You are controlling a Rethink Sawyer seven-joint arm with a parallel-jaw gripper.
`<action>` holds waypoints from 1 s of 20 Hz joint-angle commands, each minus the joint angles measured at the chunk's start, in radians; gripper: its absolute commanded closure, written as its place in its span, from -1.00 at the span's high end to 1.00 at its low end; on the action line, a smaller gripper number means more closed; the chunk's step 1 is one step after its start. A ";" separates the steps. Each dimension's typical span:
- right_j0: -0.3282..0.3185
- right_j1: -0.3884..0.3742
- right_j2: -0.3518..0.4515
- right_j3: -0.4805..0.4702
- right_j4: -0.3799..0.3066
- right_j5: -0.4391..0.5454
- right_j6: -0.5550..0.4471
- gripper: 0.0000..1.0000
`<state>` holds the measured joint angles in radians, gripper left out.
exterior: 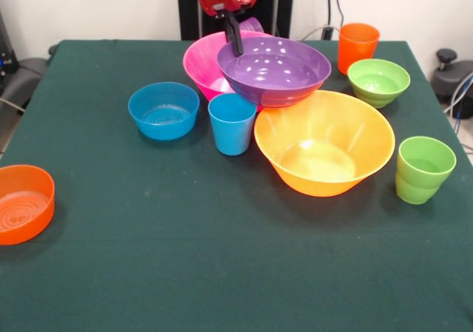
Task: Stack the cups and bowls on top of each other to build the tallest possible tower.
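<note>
The tool [236, 40] came down at twelve o'clock, its dark fingers closed on the far rim of the purple bowl [275, 69], which hung tilted over the pink bowl [203, 64] and the yellow-orange bowl [325, 141]. No tower stood yet, by my judgement. The blue cup [231, 123], green cup [424, 169], orange cup [358, 46], and blue bowl [163, 109], green bowl [378, 81] and orange bowl [22, 202] sat apart on the worktop [222, 273], unstacked.
</note>
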<state>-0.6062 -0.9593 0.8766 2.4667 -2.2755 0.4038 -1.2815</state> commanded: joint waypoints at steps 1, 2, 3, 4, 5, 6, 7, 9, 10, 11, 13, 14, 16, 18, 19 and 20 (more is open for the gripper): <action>0.027 0.059 -0.016 0.036 -0.090 0.101 0.253 -1.00; 0.029 0.060 -0.022 0.033 -0.092 0.096 0.248 -1.00; 0.033 0.061 -0.029 0.031 -0.093 0.095 0.242 -1.00; 0.036 0.062 -0.035 0.029 -0.094 0.093 0.236 -1.00; 0.041 0.063 -0.043 0.025 -0.092 0.089 0.231 -1.00; 0.044 0.063 -0.049 0.022 -0.091 0.084 0.228 -1.00; 0.049 0.063 -0.060 0.016 -0.089 0.075 0.219 -1.00; 0.057 0.064 -0.077 0.007 -0.088 0.064 0.209 -1.00; 0.061 0.065 -0.086 0.004 -0.088 0.061 0.204 -1.00; 0.067 0.065 -0.100 -0.002 -0.088 0.052 0.194 -1.00; 0.076 0.060 -0.112 -0.006 -0.087 0.038 0.191 -1.00; 0.078 0.059 -0.118 -0.007 -0.090 0.033 0.192 -1.00; 0.085 0.057 -0.130 -0.010 -0.094 0.028 0.192 -1.00; 0.091 0.055 -0.138 -0.012 -0.096 0.020 0.195 -1.00; 0.096 0.052 -0.147 -0.016 -0.095 0.009 0.192 -1.00; 0.097 0.051 -0.148 -0.016 -0.097 0.006 0.195 -1.00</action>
<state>-0.5424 -0.9458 0.7755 2.4667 -2.2875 0.4035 -1.2815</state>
